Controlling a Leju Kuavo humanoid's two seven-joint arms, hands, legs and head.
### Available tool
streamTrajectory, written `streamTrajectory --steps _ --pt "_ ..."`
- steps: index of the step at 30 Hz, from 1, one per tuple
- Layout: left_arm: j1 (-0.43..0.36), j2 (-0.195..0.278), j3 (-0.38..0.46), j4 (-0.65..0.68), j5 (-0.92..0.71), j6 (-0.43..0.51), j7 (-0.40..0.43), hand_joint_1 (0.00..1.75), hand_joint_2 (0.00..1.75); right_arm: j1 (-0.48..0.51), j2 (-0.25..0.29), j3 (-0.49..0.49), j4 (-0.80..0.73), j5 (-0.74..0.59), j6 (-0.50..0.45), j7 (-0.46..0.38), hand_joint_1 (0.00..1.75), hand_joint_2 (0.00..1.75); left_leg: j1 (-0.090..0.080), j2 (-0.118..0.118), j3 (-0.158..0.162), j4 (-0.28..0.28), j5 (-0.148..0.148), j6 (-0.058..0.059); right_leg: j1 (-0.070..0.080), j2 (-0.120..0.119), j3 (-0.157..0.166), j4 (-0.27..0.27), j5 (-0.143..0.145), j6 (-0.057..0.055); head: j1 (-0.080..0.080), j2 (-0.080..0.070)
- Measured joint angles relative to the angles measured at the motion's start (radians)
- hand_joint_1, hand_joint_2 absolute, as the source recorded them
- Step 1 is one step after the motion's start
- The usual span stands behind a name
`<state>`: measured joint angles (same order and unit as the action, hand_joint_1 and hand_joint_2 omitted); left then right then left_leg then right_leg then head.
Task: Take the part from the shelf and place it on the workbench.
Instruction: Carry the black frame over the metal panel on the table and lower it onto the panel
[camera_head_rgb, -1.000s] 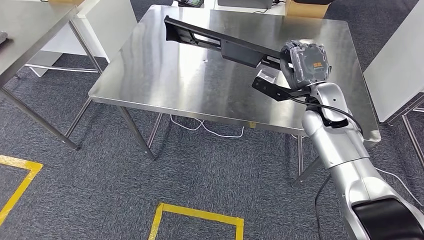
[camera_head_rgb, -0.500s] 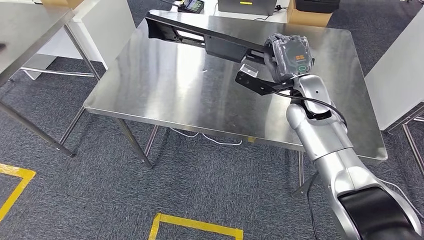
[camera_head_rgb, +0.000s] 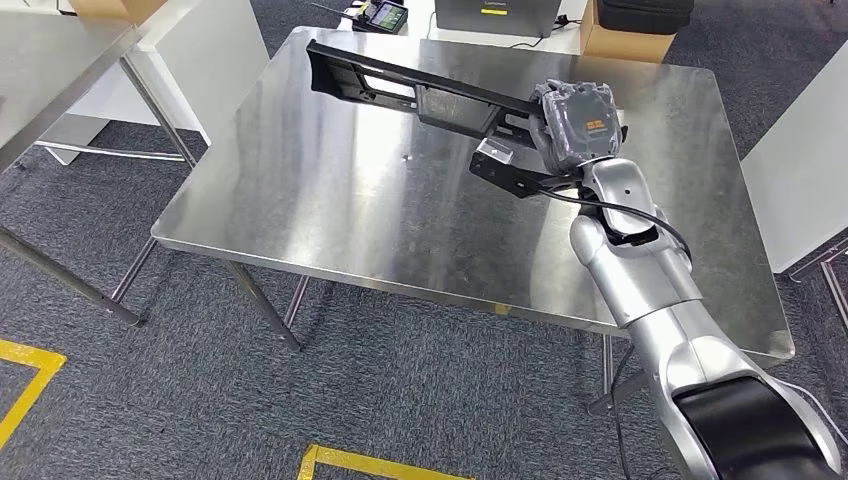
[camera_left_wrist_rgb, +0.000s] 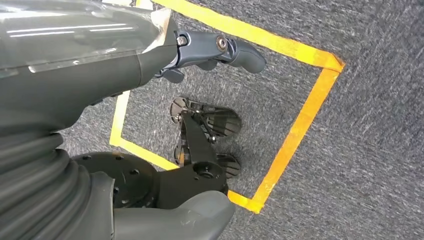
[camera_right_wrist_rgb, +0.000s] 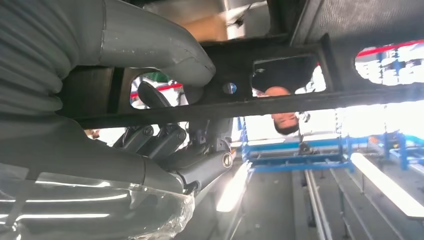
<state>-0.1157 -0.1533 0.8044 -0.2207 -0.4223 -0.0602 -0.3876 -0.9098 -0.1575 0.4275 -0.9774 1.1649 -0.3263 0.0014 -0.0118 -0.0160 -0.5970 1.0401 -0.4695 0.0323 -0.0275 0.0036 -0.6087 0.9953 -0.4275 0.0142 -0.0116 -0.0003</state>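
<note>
Here your right hand (camera_head_rgb: 575, 118) grips one end of the long black part (camera_head_rgb: 425, 92), held above the workbench (camera_head_rgb: 330, 190). It looks stiff, with its long free end likely to lever downward. Your left hand (camera_left_wrist_rgb: 200, 55) hangs empty, fingers loosely apart.

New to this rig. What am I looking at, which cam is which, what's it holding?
It is a humanoid robot with silver arms. The head view looks down from its body onto a steel workbench. The right hand grips one end of a long black part and holds it over the bench; whether the part touches the steel cannot be told. The right wrist view sits behind that hand, close under the part. The left wrist view shows the left hand, holding nothing, hanging above carpet marked with yellow tape. Boxes and a device stand beyond the far edge.
</note>
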Motion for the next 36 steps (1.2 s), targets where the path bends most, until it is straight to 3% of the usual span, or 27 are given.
streamTrajectory --steps 2,4,5,6,8,10,13,15,17,19,20,21,23,24,26,28,30,31,33,35,36 --pt "-0.001 0.0 0.0 0.0 -0.003 -0.002 -0.001 0.0 1.75 -0.002 -0.003 -0.003 0.007 0.024 -0.004 0.012 1.75 1.75 0.009 0.007 -0.071 0.114 -0.024 -0.015 -0.001 0.001 0.016 -0.001 -0.012 -0.013 -0.003 0.0" --pt "0.0 0.0 0.0 0.0 -0.007 -0.002 0.0 0.0 1.75 0.0 -0.004 -0.005 0.022 0.055 -0.012 0.025 1.75 1.75 0.019 0.012 -0.151 0.221 -0.057 -0.027 0.001 0.003 0.033 -0.001 -0.026 -0.017 -0.004 0.0" --pt "0.001 0.0 0.0 0.0 -0.009 -0.002 0.001 0.0 1.75 0.001 -0.004 -0.005 0.032 0.074 -0.017 0.032 1.75 1.75 0.021 0.013 -0.174 0.234 -0.056 -0.028 0.002 0.004 0.043 -0.001 -0.034 -0.017 -0.005 0.0" --pt "0.001 0.0 0.0 0.0 -0.011 -0.003 0.001 0.0 1.75 0.003 -0.005 -0.005 0.042 0.094 -0.022 0.041 1.75 1.75 0.023 0.013 -0.181 0.216 -0.037 -0.027 0.003 0.005 0.055 -0.001 -0.043 -0.016 -0.005 0.0" --pt "0.001 0.001 0.0 0.0 -0.015 -0.003 0.001 0.0 1.75 0.004 -0.005 -0.005 0.056 0.134 -0.034 0.06 1.75 1.75 0.021 0.012 -0.149 0.088 0.058 -0.015 0.004 0.007 0.08 -0.002 -0.06 -0.012 -0.005 0.0" --pt "0.0 0.004 0.0 0.0 -0.018 -0.003 0.0 0.0 1.75 0.0 -0.005 -0.005 0.071 0.183 -0.051 0.084 1.75 1.75 0.015 0.012 -0.11 -0.02 0.122 0.003 0.007 0.009 0.096 -0.006 -0.074 -0.005 -0.003 0.0" --pt "-0.002 0.006 0.0 -0.001 -0.019 -0.001 -0.008 0.0 1.75 -0.002 -0.003 -0.002 0.099 0.292 -0.072 0.129 1.75 1.75 0.005 0.01 -0.088 -0.046 0.123 0.021 0.01 0.01 0.105 -0.018 -0.085 0.013 -0.005 0.0" --pt "-0.003 0.005 0.0 -0.001 -0.02 0.003 -0.015 0.0 1.75 -0.006 -0.002 0.0 0.122 0.358 -0.087 0.156 1.75 1.75 0.008 0.011 -0.069 -0.067 0.125 0.029 0.013 0.007 0.102 -0.005 -0.1 0.018 -0.004 0.0" --pt "-0.005 0.005 0.0 -0.001 -0.023 0.008 -0.03 0.0 1.75 -0.017 -0.002 0.008 0.16 0.39 -0.112 0.19 1.75 1.75 0.012 0.012 -0.051 -0.087 0.124 0.037 0.014 0.004 0.046 0.095 -0.137 0.014 -0.003 0.0" --pt "-0.007 0.004 0.0 -0.001 -0.024 0.012 -0.062 0.0 1.75 -0.03 -0.002 0.031 0.214 0.399 -0.137 0.237 1.75 1.75 0.012 0.01 -0.046 -0.088 0.117 0.042 0.013 0.004 -0.046 0.235 -0.172 0.014 -0.003 0.0" --pt "-0.007 0.004 0.0 -0.001 -0.025 0.014 -0.082 0.0 1.75 -0.034 -0.002 0.048 0.244 0.401 -0.143 0.259 1.75 1.75 0.012 0.008 -0.044 -0.086 0.113 0.042 0.013 0.004 -0.078 0.27 -0.17 0.02 -0.003 0.0" --pt "-0.007 0.004 0.0 -0.001 -0.025 0.016 -0.1 0.0 1.75 -0.038 -0.003 0.065 0.269 0.402 -0.147 0.275 1.75 1.75 0.012 0.006 -0.041 -0.083 0.109 0.041 0.011 0.004 -0.092 0.267 -0.153 0.03 -0.003 0.0" --pt "-0.007 0.003 0.0 -0.001 -0.027 0.022 -0.122 0.0 1.75 -0.047 -0.002 0.096 0.312 0.403 -0.152 0.291 1.75 1.75 0.013 0.002 -0.039 -0.068 0.095 0.034 0.004 0.001 -0.061 0.15 -0.077 0.055 -0.002 0.0" --pt "-0.007 0.003 0.0 -0.001 -0.028 0.022 -0.127 0.0 1.75 -0.054 -0.001 0.108 0.33 0.403 -0.155 0.294 1.75 1.75 0.011 0.001 -0.042 -0.055 0.086 0.028 0.002 -0.001 -0.036 0.086 -0.042 0.06 -0.002 0.0" --pt "-0.008 0.003 0.0 -0.001 -0.028 0.019 -0.137 0.0 1.75 -0.066 0.005 0.133 0.366 0.404 -0.161 0.303 1.75 1.75 0.007 -0.002 -0.05 -0.034 0.071 0.017 0.001 -0.004 -0.009 0.018 -0.008 0.05 -0.003 0.0" --pt "-0.008 0.003 0.001 -0.002 -0.025 0.011 -0.156 0.0 1.75 -0.08 0.013 0.161 0.401 0.404 -0.163 0.315 1.75 1.75 0.007 -0.003 -0.053 -0.029 0.068 0.01 0.002 -0.003 -0.009 0.017 -0.007 0.03 -0.003 0.0" --pt "-0.009 0.005 0.002 -0.003 -0.019 0.001 -0.179 0.0 1.75 -0.096 0.027 0.187 0.436 0.404 -0.163 0.323 1.75 1.75 0.012 -0.001 -0.06 -0.013 0.053 -0.001 -0.003 -0.002 -0.004 0.013 -0.004 0.016 -0.004 0.0" --pt "-0.009 0.005 0.003 -0.004 -0.016 -0.002 -0.189 0.0 1.75 -0.103 0.037 0.199 0.452 0.404 -0.163 0.326 1.75 1.75 0.015 0.0 -0.074 0.019 0.033 -0.008 -0.007 -0.001 -0.001 0.011 -0.003 0.01 -0.006 0.0" --pt "-0.012 0.006 0.004 -0.004 -0.013 -0.009 -0.205 0.0 1.75 -0.11 0.058 0.221 0.482 0.404 -0.162 0.332 1.75 1.75 0.021 0.004 -0.127 0.137 -0.029 -0.021 -0.008 -0.001 0.002 0.011 -0.005 0.003 -0.009 0.0" --pt "-0.013 0.007 0.008 -0.004 -0.007 -0.017 -0.211 0.0 1.75 -0.112 0.076 0.239 0.509 0.404 -0.161 0.336 0.87 1.75 0.027 0.006 -0.18 0.244 -0.067 -0.03 -0.008 -0.001 0.003 0.011 -0.006 0.002 -0.009 0.0" --pt "-0.014 0.008 0.012 -0.004 -0.002 -0.022 -0.212 0.0 1.75 -0.113 0.084 0.245 0.521 0.404 -0.159 0.336 0.44 1.75 0.03 0.008 -0.185 0.251 -0.06 -0.032 -0.008 -0.001 0.003 0.012 -0.006 0.003 -0.009 0.0"
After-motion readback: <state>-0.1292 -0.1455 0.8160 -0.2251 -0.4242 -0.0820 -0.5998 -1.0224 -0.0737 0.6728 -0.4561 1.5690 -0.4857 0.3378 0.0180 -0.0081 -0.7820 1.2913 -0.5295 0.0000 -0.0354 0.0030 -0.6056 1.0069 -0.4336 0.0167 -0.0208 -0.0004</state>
